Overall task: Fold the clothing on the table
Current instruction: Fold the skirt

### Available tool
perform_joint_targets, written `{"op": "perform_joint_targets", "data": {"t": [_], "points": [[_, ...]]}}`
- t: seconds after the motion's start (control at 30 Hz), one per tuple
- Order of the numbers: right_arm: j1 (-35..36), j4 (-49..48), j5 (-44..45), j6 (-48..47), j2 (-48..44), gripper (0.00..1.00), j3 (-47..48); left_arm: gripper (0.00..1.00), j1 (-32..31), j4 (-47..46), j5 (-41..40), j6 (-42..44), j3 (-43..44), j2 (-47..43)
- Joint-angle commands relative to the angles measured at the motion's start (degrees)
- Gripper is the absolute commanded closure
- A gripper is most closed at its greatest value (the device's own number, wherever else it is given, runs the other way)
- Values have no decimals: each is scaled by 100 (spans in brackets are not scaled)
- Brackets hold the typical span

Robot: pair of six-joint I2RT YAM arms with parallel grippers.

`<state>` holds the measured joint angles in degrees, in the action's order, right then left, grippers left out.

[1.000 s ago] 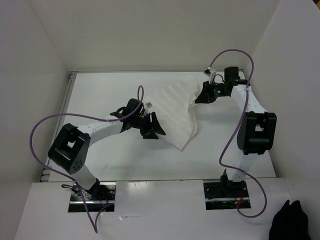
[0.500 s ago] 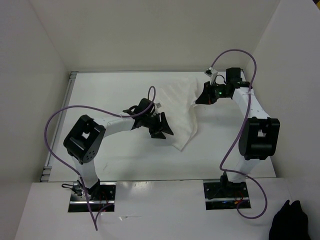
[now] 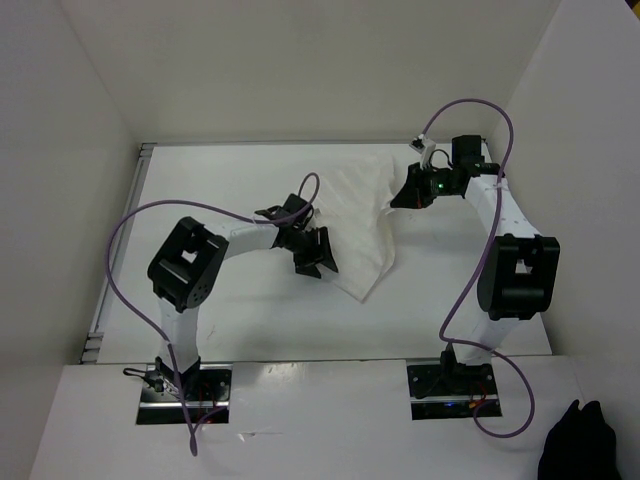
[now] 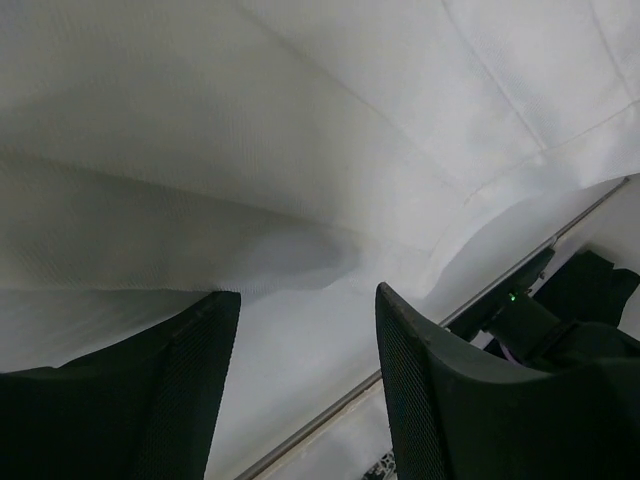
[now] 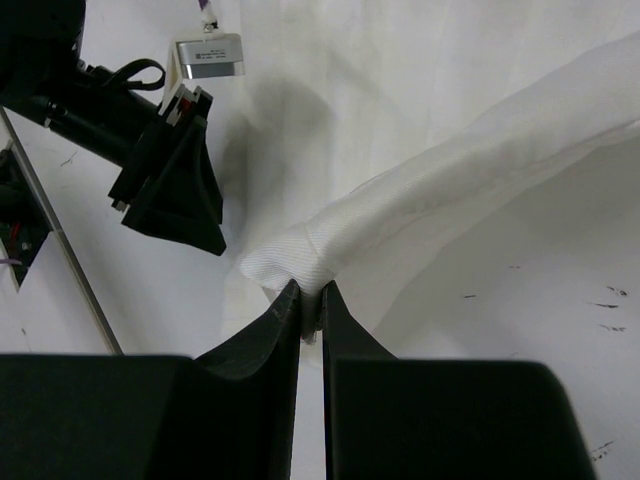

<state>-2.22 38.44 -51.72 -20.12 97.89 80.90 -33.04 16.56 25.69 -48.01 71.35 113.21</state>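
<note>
**Right end effector pinches the clothing, left one open beside it**

Your right end effector is clamped shut on a bunched fold at the right edge of the clothing. It holds that edge well above the tabletop, and the fabric drapes away from the pinch in a soft roll.

Your left end effector has its jaws spread apart with nothing between them. In its wrist view the white cloth lies just ahead of the fingers, rumpled into a low ridge.

From above, the clothing sits in the far middle of the tabletop, between your two arms, with one corner pointing toward the near edge. The left end effector is at its near left side.
</note>
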Motion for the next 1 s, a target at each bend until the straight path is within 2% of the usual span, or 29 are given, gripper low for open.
{"op": "perform_joint_targets", "data": {"t": [0.0,0.07,0.13,0.2,0.23,0.27,0.3,0.47,0.57,0.6,0.7,0.77,0.87,0.97], "points": [[55,-266,-259,70,-235,100,-4,35,69,156,-346,371,81,271],[55,-266,-259,122,-235,100,-4,35,69,-11,-398,371,19,324],[55,-319,-259,122,-235,100,-57,41,122,-126,-398,319,-33,377],[55,-319,-198,122,-235,100,-57,52,174,-241,-398,318,-34,377],[55,-319,-198,70,-287,100,-109,81,175,-319,-398,318,-34,377],[55,-319,-128,70,-288,100,-110,93,227,-320,-398,318,-34,377],[107,-267,-23,-17,-288,100,-162,100,306,-320,-398,318,-34,317],[169,-337,672,-378,-595,100,-663,100,683,-82,-1153,511,-34,-341],[169,-276,778,-519,-779,100,-944,97,1052,-21,-1015,678,-95,-396],[221,-275,778,-519,-780,100,-945,92,1141,-21,-953,740,-95,-396],[222,-196,778,-503,-1007,100,-1225,87,1413,-133,-786,802,-95,-334],[222,-423,778,-432,-1122,100,-1462,72,1475,-354,-558,662,-261,-334],[222,-504,831,-370,-1228,100,-1647,57,1362,-609,-354,460,-604,-633],[274,-504,831,-370,-1228,100,-1648,49,1107,-610,-285,345,-868,-861]]}}
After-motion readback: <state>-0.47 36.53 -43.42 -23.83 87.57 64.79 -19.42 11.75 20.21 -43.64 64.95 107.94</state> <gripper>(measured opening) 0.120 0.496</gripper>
